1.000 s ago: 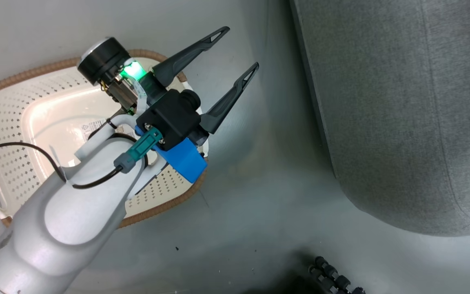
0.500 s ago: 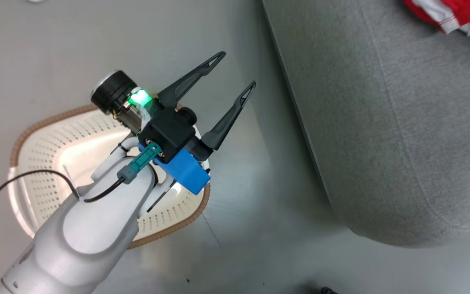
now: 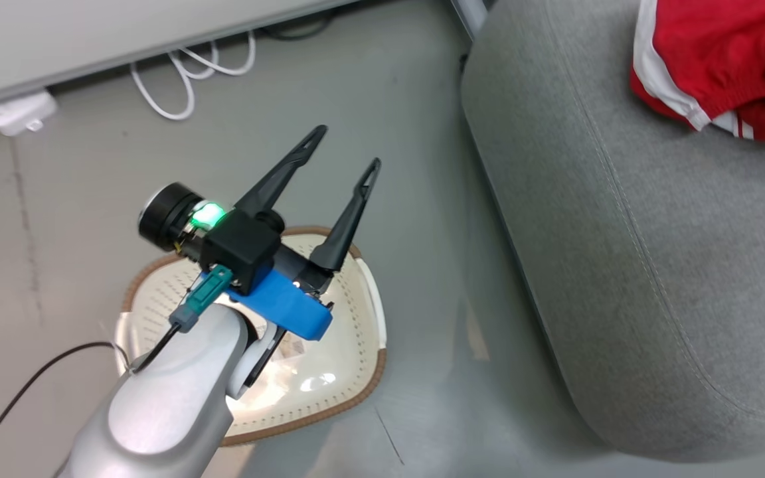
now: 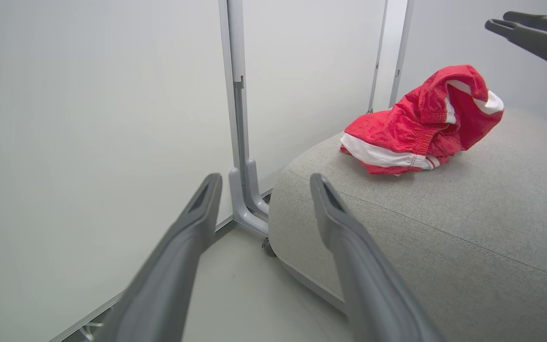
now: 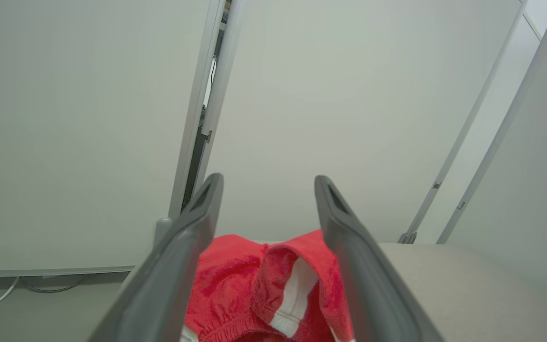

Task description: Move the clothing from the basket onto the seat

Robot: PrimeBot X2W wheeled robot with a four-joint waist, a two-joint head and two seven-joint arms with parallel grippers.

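While the clothing (image 3: 721,66) lies on the seat (image 3: 621,265) at upper right, the left pincer (image 3: 347,146) hangs apart, empty, over the basket (image 3: 339,358) at lower left; the right pincer (image 5: 268,179) gapes above the clothing. Placing looks done; next, check the basket.

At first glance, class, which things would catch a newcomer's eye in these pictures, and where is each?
The bright red clothing lies bunched on the grey seat at the head view's upper right. At its lower left, the left gripper, jaws open and a green light glowing, hangs over the cream basket on the floor.
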